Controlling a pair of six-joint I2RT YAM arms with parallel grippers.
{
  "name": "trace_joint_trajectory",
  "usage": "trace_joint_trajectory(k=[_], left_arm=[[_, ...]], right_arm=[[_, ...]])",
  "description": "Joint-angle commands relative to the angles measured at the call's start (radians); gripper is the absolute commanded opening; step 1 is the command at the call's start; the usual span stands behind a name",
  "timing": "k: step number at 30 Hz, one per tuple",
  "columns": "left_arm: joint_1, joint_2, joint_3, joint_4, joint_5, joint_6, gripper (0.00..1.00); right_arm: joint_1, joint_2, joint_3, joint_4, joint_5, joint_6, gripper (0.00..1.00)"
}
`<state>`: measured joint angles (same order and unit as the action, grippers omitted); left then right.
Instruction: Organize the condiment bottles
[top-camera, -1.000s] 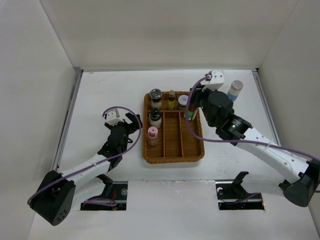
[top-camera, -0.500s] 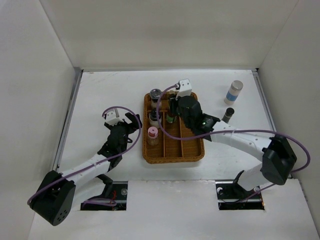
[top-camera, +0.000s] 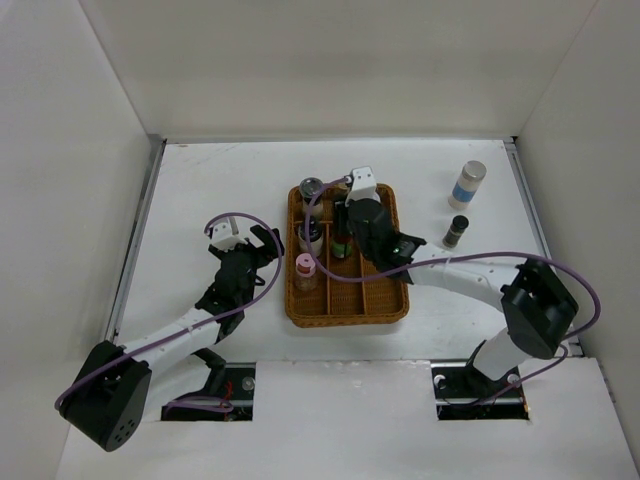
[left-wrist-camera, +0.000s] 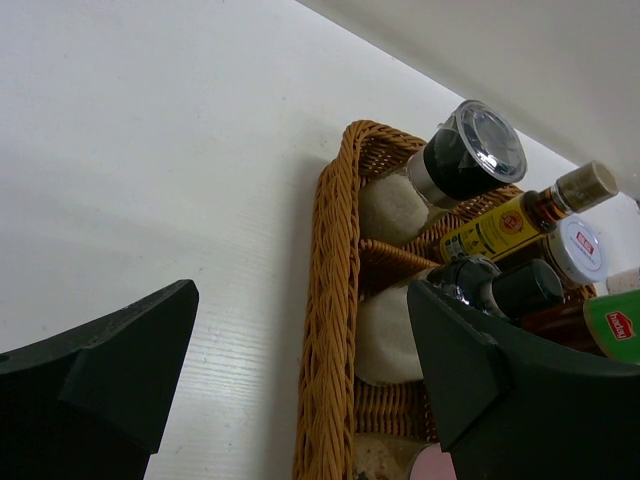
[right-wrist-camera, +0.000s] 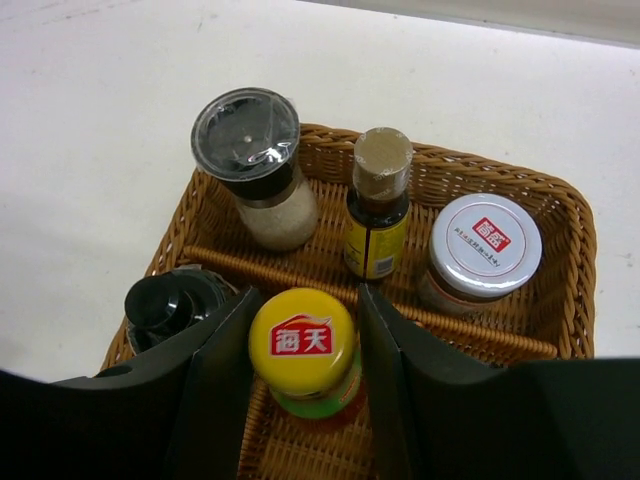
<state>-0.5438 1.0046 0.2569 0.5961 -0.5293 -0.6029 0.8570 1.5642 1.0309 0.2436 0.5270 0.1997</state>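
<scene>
**A:** Top view. Our right gripper (top-camera: 346, 233) hangs over the middle lane of the wicker tray (top-camera: 345, 316), and its load is partly visible beneath it. The left gripper (top-camera: 262, 246) sits beside the tray's left edge, apart from it. Two bottles stand outside on the right: the blue-labelled bottle (top-camera: 466, 185) and the small dark bottle (top-camera: 456, 230).

**B:** Left wrist view. We log those fingers spread wide with nothing between them. The tray's rim lies just ahead.

**A:** Right wrist view. The fingers are clamped on the yellow-capped bottle (right-wrist-camera: 302, 345), upright, above the lane just in front of the cross divider (right-wrist-camera: 215, 258).

**B:** We judge a straight descent best, with no tilt, letting go only once the base seats.

**A:** Obstacles: the black-capped bottle (right-wrist-camera: 165, 298) is close beside one finger, and we cannot tell whether they touch. Behind the divider stand the grinder (right-wrist-camera: 245, 135), the tan-capped bottle (right-wrist-camera: 383, 160) and the white-lidded jar (right-wrist-camera: 485, 240).

**B:** Opening wide could nudge the black-capped bottle, so we would part the fingers only slightly.
</scene>
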Motion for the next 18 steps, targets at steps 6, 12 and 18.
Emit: trace_joint_trajectory(k=[6,12,18], left_arm=[[0.000,-0.009,-0.001,0.053,0.009,-0.008,0.86],[0.003,-0.020,-0.004,0.053,0.009,-0.008,0.86],[-0.008,-0.027,-0.005,0.051,0.009,-0.009,0.86]], right_arm=[[0.012,-0.105,-0.026,0.099,0.025,0.004,0.75],[0.012,-0.278,-0.072,0.056,0.031,0.010,0.84],[-0.185,-0.551,-0.277,0.033,0.212,0.087,0.49]])
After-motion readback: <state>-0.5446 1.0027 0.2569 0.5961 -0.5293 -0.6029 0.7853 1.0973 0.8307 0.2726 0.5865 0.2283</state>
